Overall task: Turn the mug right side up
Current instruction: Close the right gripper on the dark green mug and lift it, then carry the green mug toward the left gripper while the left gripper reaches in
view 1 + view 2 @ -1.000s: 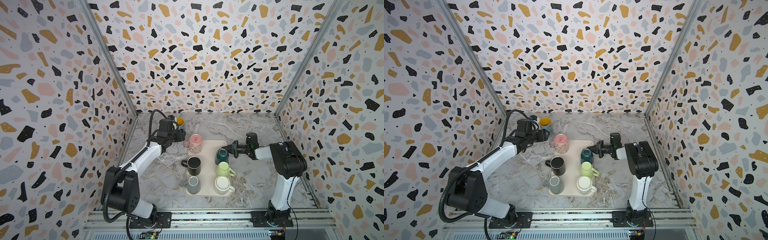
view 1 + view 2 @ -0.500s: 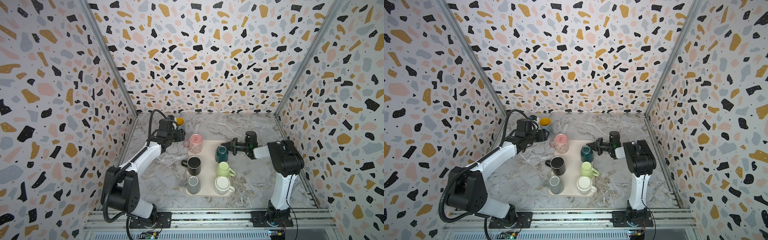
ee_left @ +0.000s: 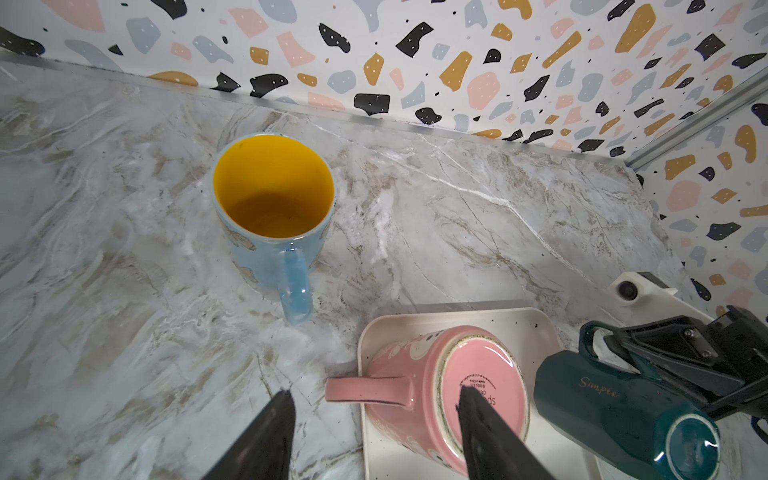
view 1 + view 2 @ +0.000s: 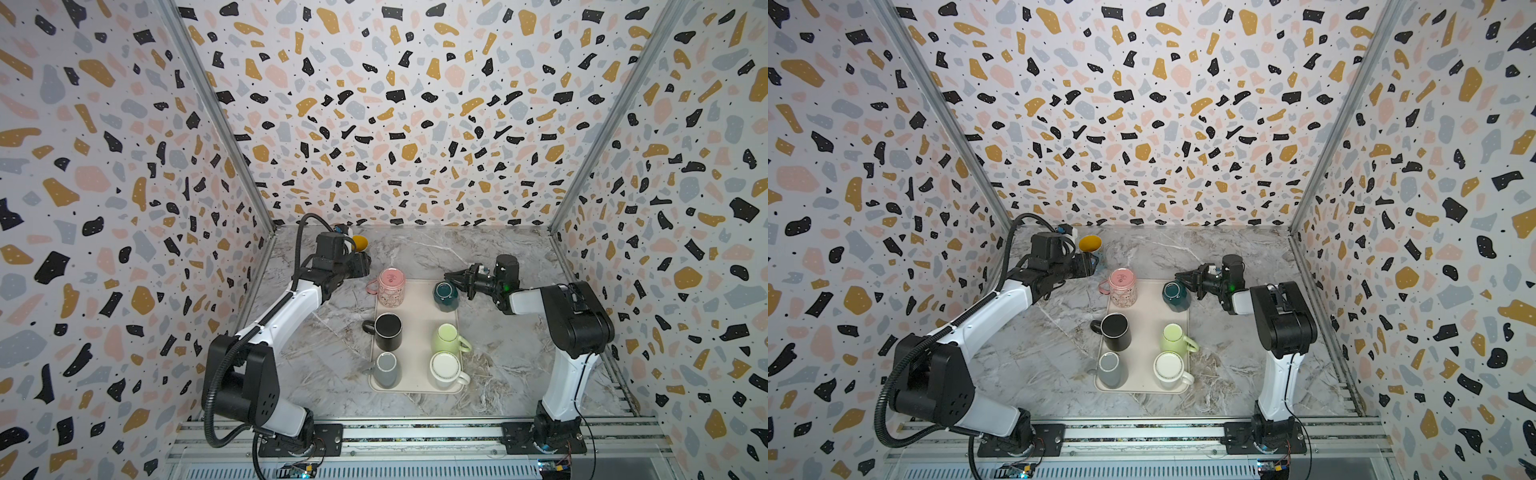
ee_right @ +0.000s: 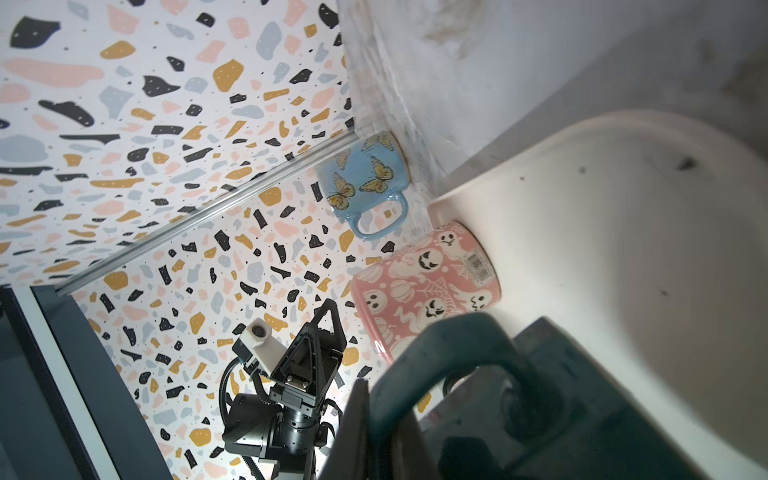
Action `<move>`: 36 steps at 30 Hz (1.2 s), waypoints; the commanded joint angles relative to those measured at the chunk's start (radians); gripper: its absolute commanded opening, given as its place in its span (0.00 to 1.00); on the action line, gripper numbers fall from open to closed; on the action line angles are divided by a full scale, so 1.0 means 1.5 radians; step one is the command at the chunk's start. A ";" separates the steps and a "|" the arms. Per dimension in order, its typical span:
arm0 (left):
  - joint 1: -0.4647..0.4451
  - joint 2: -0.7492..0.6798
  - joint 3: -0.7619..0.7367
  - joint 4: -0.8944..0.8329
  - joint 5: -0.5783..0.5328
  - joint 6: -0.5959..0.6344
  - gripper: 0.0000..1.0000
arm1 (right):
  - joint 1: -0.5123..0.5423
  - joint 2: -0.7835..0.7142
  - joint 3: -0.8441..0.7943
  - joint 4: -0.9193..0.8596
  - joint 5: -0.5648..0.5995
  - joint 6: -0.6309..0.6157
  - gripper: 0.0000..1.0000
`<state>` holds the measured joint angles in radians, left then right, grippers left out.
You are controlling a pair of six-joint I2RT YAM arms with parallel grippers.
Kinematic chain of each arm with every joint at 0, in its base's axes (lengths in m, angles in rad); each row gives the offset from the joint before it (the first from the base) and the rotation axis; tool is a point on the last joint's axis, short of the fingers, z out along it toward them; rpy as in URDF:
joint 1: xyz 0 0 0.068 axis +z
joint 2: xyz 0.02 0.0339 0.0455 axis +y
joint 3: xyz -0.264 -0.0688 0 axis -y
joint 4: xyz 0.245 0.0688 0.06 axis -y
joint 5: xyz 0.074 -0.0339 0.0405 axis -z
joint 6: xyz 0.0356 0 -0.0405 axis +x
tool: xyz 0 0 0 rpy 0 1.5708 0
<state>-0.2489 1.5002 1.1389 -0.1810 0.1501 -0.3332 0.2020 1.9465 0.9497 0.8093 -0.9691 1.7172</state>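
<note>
teal mug point(image 4: 445, 296): tilted, at the tray's point(image 4: 417, 320) 1 o'clock corner
right gripper point(image 4: 453, 277): pinching the teal mug's handle
left gripper point(image 3: 374, 391): spread, empty, near the pink mug point(image 3: 484, 374) at 11 o'clock

The grey-and-white marble-patterned tabletop point(image 4: 498, 266) spreads between the speckled walls and shows in both top views. Two things lie directly on it. A smooth cream rectangular tray with rounded corners point(image 4: 417, 328) sits flat near the middle, with its long sides running front to back. A light-blue ceramic mug with butterfly prints and a yellow inside point(image 3: 272, 208) stands upright toward the back left corner. It is off the tray, apart from the tray's nearest corner, and its handle points roughly toward the front.
</note>
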 commanded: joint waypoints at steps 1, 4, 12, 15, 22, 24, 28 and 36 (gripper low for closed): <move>0.003 -0.014 0.022 0.010 0.009 0.004 0.63 | 0.010 -0.072 0.047 0.039 -0.014 -0.053 0.00; 0.003 -0.012 0.030 0.009 0.015 0.003 0.63 | 0.018 -0.092 0.066 0.003 -0.015 -0.108 0.00; 0.003 -0.015 0.065 0.012 0.040 0.001 0.62 | 0.042 -0.155 0.114 -0.072 0.014 -0.290 0.00; 0.004 -0.015 0.087 0.012 0.048 0.003 0.62 | 0.063 -0.187 0.164 -0.185 0.048 -0.429 0.00; 0.002 -0.004 0.151 0.010 0.113 0.005 0.61 | 0.132 -0.267 0.217 -0.378 0.179 -0.762 0.00; 0.001 -0.003 0.165 0.006 0.132 0.005 0.61 | 0.148 -0.288 0.200 -0.382 0.204 -0.830 0.00; 0.000 -0.008 0.180 0.002 0.159 0.005 0.60 | 0.180 -0.327 0.161 -0.385 0.256 -0.959 0.00; -0.025 -0.010 0.223 -0.066 0.250 0.058 0.60 | 0.293 -0.373 0.137 -0.433 0.415 -1.247 0.00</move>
<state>-0.2649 1.5002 1.4242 -0.2440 0.4313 -0.3050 0.5873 1.4567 1.1316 0.1390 -0.4702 0.1001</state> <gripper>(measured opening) 0.602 0.102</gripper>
